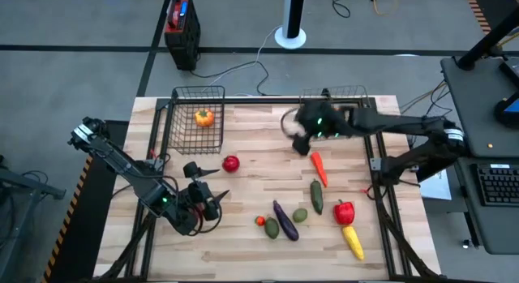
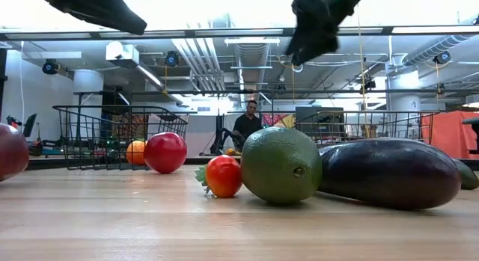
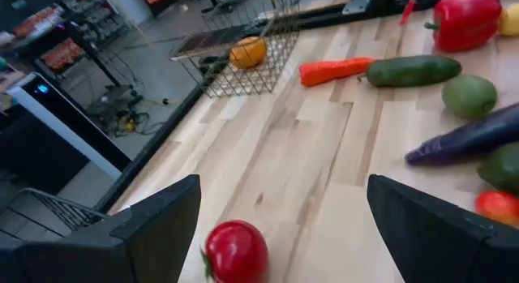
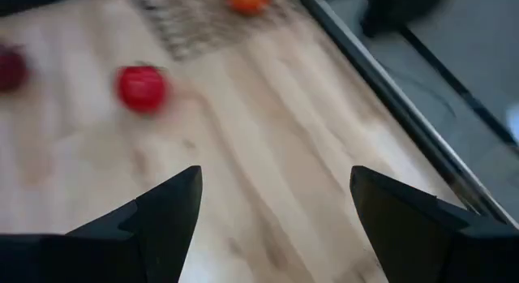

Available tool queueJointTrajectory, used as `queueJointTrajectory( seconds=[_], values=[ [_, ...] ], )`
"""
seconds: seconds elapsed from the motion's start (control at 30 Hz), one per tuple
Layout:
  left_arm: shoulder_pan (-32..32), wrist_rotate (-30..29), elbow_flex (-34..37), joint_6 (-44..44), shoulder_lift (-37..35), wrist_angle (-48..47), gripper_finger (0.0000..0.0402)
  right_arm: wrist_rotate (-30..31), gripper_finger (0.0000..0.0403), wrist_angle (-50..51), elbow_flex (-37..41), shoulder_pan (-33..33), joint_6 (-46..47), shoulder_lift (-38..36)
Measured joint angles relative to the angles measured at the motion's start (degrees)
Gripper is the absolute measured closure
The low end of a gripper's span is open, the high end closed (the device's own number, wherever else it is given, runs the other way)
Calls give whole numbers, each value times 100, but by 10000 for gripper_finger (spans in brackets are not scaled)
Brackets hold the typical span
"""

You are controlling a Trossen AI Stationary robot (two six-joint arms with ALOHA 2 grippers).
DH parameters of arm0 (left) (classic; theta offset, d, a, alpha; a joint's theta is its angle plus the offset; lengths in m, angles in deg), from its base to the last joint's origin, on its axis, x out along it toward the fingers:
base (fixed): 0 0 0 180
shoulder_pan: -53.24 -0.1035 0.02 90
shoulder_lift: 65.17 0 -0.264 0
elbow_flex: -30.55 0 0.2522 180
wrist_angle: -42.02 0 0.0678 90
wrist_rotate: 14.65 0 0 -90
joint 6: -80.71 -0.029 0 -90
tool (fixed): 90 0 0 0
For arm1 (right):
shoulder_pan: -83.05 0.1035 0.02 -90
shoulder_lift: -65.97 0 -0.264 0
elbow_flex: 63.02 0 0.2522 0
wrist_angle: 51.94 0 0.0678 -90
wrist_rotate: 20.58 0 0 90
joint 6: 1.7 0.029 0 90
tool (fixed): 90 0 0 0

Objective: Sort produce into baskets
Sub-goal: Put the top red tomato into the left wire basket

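My left gripper (image 1: 212, 195) is open and empty over the table's near left; a red apple (image 1: 231, 163) lies on the wood just ahead of its fingers, which stand apart from it in the left wrist view (image 3: 235, 250). My right gripper (image 1: 299, 142) is open and empty, held high over the far middle (image 2: 314, 29). The left wire basket (image 1: 197, 118) holds an orange (image 1: 203, 117) pepper. The right basket (image 1: 339, 94) is partly hidden by my right arm. A carrot (image 1: 319, 168), cucumber (image 1: 316, 195), red pepper (image 1: 345, 212), yellow pepper (image 1: 352, 241), eggplant (image 1: 285, 220), lime (image 1: 300, 215) and small tomato (image 1: 261, 221) lie loose on the table.
A black-and-red box (image 1: 182, 27) stands on the floor beyond the far edge. A second red fruit (image 2: 9, 150) shows at the low view's left edge. A person (image 2: 247, 126) sits in the room behind. Bare wood lies in the table's middle (image 1: 259, 182).
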Motion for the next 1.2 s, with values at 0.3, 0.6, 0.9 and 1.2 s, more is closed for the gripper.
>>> queueJointTrajectory(
  seconds=[0.3, 0.6, 0.9, 1.2],
  values=[
    [127, -119, 0, -26, -461, -8, 68, -10, 99, -2103, 66, 831, -1371, 1245],
    [317, -75, 0, 17, -1161, -88, 68, -9, 99, -2804, -464, 894, -2302, 2578],
    [317, -100, 0, 17, -1412, -213, 68, -23, 82, -2377, -1480, 901, -3099, 3526],
    [317, -208, 0, -35, -1453, -259, 68, -11, 70, -2076, -2302, 965, -3666, 4296]
  ],
)
